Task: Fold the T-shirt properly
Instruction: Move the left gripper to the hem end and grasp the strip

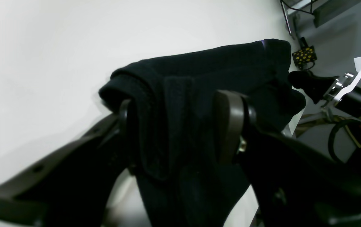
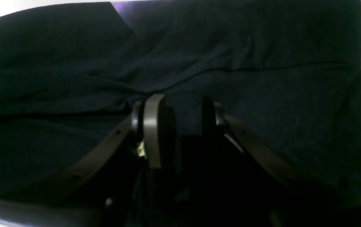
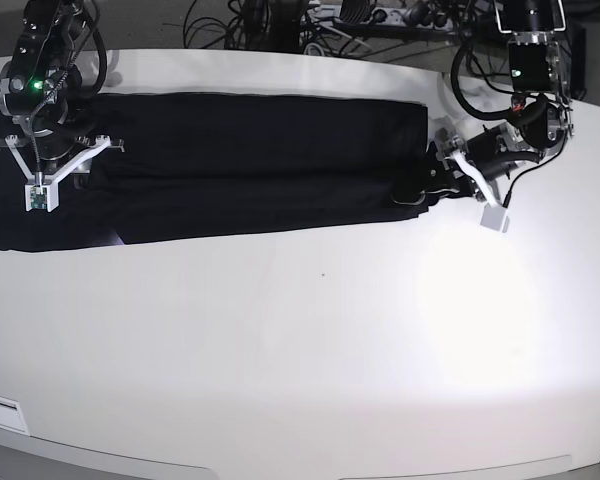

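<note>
The black T-shirt [image 3: 250, 160] lies as a long folded strip across the far part of the white table [image 3: 310, 340]. At its right end in the base view, my left gripper [image 3: 435, 180] is closing on a thick bunched fold. In the left wrist view that fold [image 1: 205, 72] fills the gap of the left gripper [image 1: 177, 118] between the pads [image 1: 231, 123]. My right gripper [image 3: 60, 160] is raised over the strip's left part. In the right wrist view the right gripper [image 2: 180, 121] is part open over dark T-shirt cloth [image 2: 262, 47], with creases running to it. A sliver of purple print [image 2: 120, 6] shows at the top edge.
Cables [image 3: 280, 20] crowd the table's back edge behind the shirt. A black block with yellow dots [image 1: 304, 56] sits beyond the table edge in the left wrist view. A white square tag [image 3: 495, 220] hangs off the left arm near the shirt's end.
</note>
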`<state>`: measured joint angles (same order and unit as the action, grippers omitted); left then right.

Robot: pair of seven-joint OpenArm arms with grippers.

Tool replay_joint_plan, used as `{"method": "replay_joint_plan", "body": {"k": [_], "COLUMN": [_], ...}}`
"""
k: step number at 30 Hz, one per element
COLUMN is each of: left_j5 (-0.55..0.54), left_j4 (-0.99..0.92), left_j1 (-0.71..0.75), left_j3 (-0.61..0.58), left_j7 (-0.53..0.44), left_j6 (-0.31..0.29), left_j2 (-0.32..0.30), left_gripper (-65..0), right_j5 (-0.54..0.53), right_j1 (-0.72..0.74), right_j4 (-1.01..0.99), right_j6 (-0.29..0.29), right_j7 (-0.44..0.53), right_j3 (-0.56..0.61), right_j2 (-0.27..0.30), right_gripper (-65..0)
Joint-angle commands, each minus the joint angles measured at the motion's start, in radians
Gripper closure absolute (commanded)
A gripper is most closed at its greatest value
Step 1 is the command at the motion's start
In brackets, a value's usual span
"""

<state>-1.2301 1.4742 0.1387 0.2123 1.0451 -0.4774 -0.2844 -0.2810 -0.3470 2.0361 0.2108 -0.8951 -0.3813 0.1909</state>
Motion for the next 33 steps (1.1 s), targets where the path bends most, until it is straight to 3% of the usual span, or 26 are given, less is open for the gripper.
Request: {"method": "replay_joint_plan", "body": {"k": [1, 3, 4, 6, 7, 12, 16, 21, 29, 33], "left_j5": [0.011, 0.011, 0.011, 0.033, 0.051, 0.075, 0.105, 0.103, 0.096, 0.077], "left_j4": [0.000, 0.019, 0.028, 0.044, 0.050, 0.079, 0.101, 0.101, 0.101, 0.101], "left_j1": [0.027, 0.027, 0.027, 0.027, 0.027, 0.024, -0.003, -0.032, -0.081, -0.098], "left_j3": [-0.021, -0.022, -0.022, -0.021, -0.021, -0.012, 0.039, 0.121, 0.138, 0.138], "left_j7": [0.088, 0.088, 0.087, 0.081, 0.076, 0.057, 0.053, 0.045, 0.016, 0.019], "left_j6": [0.048, 0.048, 0.048, 0.049, 0.049, 0.045, 0.045, 0.045, 0.045, 0.045], "left_j2": [0.021, 0.021, 0.021, 0.021, 0.019, -0.002, -0.035, -0.137, -0.317, -0.364], "left_gripper": [-31.6, -26.0, -20.0, -1.0, 0.0, 0.0, 0.0, 0.0, 0.0, 0.0], "right_j5": [-0.003, -0.003, -0.003, -0.004, -0.004, -0.013, -0.137, -0.269, -0.345, -0.359], "right_j1": [0.006, 0.006, 0.006, 0.006, 0.006, 0.006, 0.006, 0.007, 0.023, 0.023], "right_j4": [0.017, 0.017, 0.017, 0.017, 0.017, 0.017, 0.017, 0.018, 0.018, 0.017], "right_j6": [0.000, 0.000, 0.000, 0.000, 0.000, 0.017, 0.149, 0.293, 0.316, 0.365], "right_j7": [0.019, 0.019, 0.019, 0.019, 0.019, 0.019, 0.019, 0.019, 0.018, 0.022], "right_j3": [-0.006, -0.006, -0.006, -0.006, -0.006, -0.006, -0.006, -0.006, -0.006, -0.006], "right_j2": [0.012, 0.012, 0.012, 0.012, 0.012, 0.013, 0.038, 0.084, 0.109, 0.108], "right_gripper": [-22.6, -22.6, -22.6, -22.6, -22.6, -22.5, -22.5, -22.5, -21.9, -13.2]}}
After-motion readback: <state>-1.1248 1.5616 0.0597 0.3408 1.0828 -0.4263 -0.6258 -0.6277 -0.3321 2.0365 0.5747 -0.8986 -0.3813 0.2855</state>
